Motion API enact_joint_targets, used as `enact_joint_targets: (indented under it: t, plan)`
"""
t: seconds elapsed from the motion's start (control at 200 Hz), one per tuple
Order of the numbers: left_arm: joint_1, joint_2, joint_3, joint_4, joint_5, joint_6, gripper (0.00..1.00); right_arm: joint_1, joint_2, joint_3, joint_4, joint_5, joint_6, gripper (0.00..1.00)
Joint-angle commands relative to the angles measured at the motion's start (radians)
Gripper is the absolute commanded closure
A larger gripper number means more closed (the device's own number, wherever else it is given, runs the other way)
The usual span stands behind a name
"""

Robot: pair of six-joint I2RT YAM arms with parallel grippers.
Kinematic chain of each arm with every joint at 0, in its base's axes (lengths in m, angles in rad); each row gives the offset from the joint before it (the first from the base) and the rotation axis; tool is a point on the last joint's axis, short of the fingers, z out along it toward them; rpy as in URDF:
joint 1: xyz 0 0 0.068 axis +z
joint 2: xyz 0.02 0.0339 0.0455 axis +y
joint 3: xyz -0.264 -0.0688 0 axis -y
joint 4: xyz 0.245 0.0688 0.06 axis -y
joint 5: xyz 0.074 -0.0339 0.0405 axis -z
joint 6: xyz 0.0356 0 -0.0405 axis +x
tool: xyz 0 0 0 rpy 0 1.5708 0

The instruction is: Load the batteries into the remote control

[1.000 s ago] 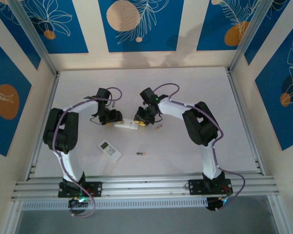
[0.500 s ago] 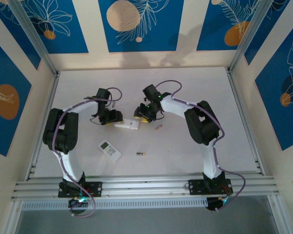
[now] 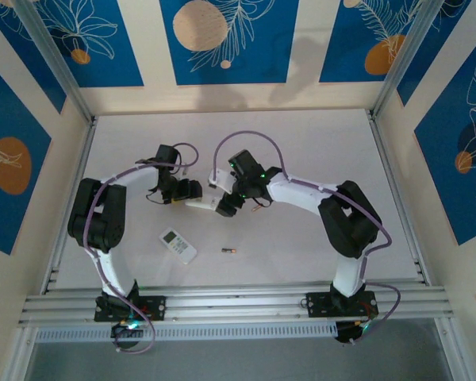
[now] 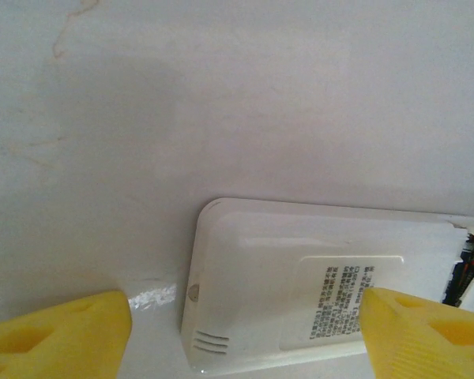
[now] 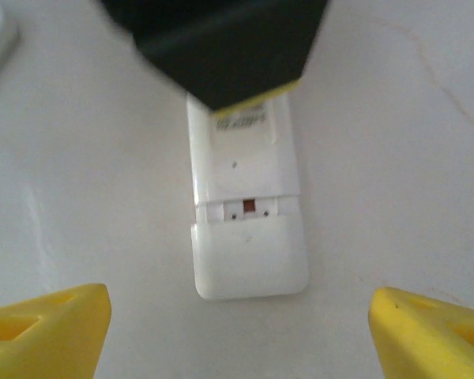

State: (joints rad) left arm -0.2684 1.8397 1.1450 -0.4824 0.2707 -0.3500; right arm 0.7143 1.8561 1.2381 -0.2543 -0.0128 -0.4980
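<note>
Now, step in hand: judged as a pause in the loading, with both grippers off the remote control.
Remote control [image 5: 249, 162]: lies back-up on the bench [image 3: 317, 151], near its middle, between the two grippers.
Cover [image 5: 250, 264]: looks slid partly off, leaving a narrow gap with a small reddish spot; cannot tell whether a cell sits inside.
Left gripper [image 4: 245, 332]: open, fingers spread on both sides of the remote control's end opposite to the cover, clamping nothing.
Right gripper [image 5: 241, 335]: wide open, hangs above the cover end, carries nothing.
Battery [image 3: 228, 251]: lies loose on the bench, well apart from the remote control, toward the arm bases; another one lies loose just right of the right gripper.
Second remote [image 3: 178, 245]: lies near the left arm, apart from the work.
Next move, as a guess: either to fetch a loose battery with the right gripper, or to push the cover.
Needs for this: a steadying hold by the left gripper on the remote control, and a careful low pinch on such a slim, rolling cylinder.
</note>
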Motion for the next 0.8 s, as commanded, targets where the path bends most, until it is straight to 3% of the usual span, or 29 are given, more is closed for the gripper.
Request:
enact_joint_targets:
  t: [0.0,0.32,0.795]
  plan:
    - [-0.005,0.001,-0.031,0.016,0.042,0.003,0.22,-0.007,0.051,0.001,0.071,-0.047,-0.259,0.15]
    - [-0.005,-0.016,-0.045,0.033,0.054,0.006,0.21,0.007,0.162,0.051,0.091,-0.027,-0.29,0.16]
    - [-0.003,-0.023,-0.036,0.03,0.059,0.014,0.21,0.004,0.221,0.137,-0.009,0.015,-0.3,0.38]
